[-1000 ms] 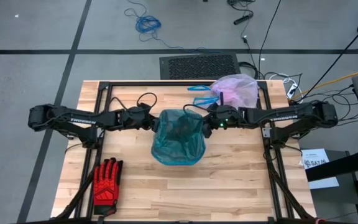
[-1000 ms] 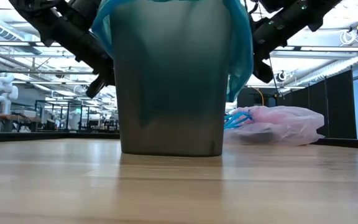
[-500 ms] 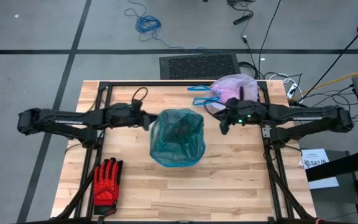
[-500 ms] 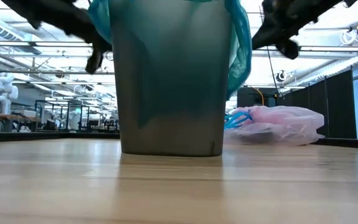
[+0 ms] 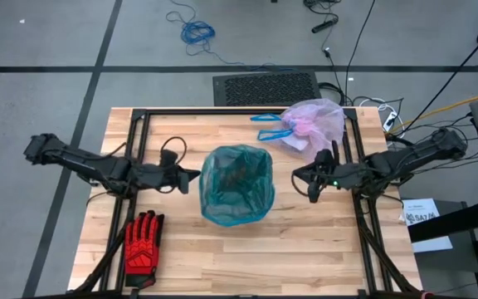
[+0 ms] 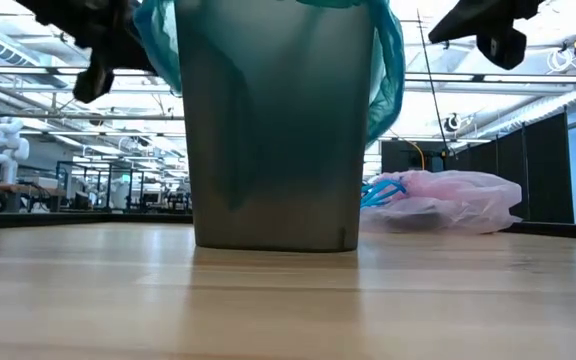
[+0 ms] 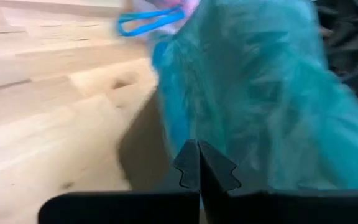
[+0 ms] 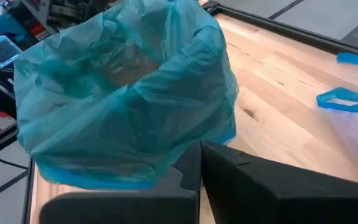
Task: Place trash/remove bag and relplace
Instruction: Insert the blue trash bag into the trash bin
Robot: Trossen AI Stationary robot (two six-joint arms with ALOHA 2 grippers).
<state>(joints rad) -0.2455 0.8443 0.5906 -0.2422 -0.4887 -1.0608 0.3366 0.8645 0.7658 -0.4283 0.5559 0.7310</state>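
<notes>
A grey bin (image 6: 273,140) lined with a teal bag (image 5: 237,183) stands mid-table; the pink bag (image 5: 314,121), full and tied with blue handles, lies on the wooden table (image 5: 305,241) behind the bin towards the right; no loose trash shows on the table. The left gripper (image 5: 191,175) hangs just left of the bin, fingers pressed together, holding nothing; the right gripper (image 5: 312,184) hangs apart on the bin's right, likewise pressed together and empty; a red glove (image 5: 143,241) lies near the table's front left corner.
</notes>
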